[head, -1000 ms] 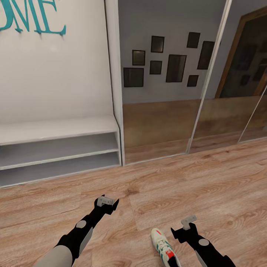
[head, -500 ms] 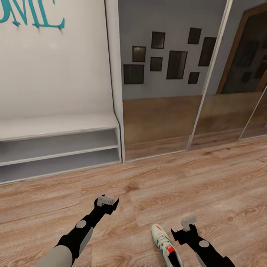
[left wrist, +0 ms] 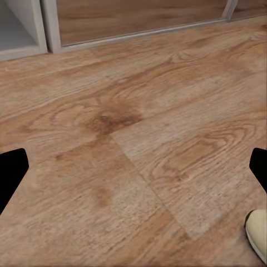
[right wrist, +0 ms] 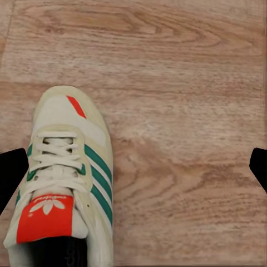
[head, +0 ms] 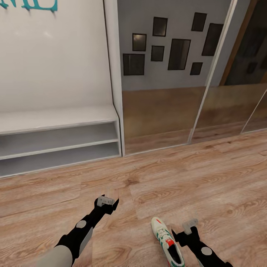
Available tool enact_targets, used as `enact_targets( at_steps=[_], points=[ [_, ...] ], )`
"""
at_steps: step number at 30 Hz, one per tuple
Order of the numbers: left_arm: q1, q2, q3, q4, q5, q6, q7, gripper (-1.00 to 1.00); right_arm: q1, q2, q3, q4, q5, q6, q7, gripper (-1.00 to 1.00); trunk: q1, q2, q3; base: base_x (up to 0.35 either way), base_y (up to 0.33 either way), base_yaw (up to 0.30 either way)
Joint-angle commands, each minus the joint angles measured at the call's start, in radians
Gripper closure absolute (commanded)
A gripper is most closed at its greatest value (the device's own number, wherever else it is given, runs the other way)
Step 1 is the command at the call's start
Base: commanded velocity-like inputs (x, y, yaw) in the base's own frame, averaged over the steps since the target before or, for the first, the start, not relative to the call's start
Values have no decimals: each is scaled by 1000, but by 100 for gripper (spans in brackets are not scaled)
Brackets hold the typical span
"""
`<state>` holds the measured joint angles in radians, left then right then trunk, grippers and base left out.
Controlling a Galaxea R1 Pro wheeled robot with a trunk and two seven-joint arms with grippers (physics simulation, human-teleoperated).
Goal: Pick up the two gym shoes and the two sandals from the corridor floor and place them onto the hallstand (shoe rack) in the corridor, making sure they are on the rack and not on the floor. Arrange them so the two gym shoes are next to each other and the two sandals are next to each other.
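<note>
Sneaker (head: 167,244) on floor (head: 207,178) just beside right claw (head: 189,227); left claw (head: 106,201) over bare planks; both spread wide.

We see even, soft, shadowless light; the mirrored doors (head: 163,111) look hazy, perhaps blurred; edges stay undistorted.

Open corridor floor (head: 207,174) is seen between both grippers and the mirrored doors (head: 159,111), obstructed only by one gym shoe (head: 167,243) just beside the right gripper (head: 187,227).
</note>
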<state>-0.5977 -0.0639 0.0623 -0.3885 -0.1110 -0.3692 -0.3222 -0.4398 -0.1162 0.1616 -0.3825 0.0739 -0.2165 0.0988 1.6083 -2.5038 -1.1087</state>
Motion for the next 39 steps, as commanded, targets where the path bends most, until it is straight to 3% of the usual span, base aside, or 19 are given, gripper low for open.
enact_targets(
  at_steps=[1,2,9,29,39],
  points=[
    [-1,-1,7,0,-10,-5,-3,-100,-1,0,-1,9,8,-15,-4,-100,0,-1,-5,0,0,0],
    [-1,-1,7,0,-10,-5,-3,-100,0,1,-1,29,8,-48,-20,-100,1,-1,-9,0,0,0],
    [-1,-1,7,0,-10,-5,-3,-100,0,2,0,56,7,-95,-43,-100,4,-2,-36,0,0,0],
    [0,-1,7,0,-10,-6,-3,-100,0,3,1,60,7,-103,-47,-100,13,-7,-113,0,0,55],
    [1,-1,7,-1,-10,-8,-3,-100,0,3,1,60,7,-103,-46,-100,13,-7,-113,0,0,49]
  ],
)
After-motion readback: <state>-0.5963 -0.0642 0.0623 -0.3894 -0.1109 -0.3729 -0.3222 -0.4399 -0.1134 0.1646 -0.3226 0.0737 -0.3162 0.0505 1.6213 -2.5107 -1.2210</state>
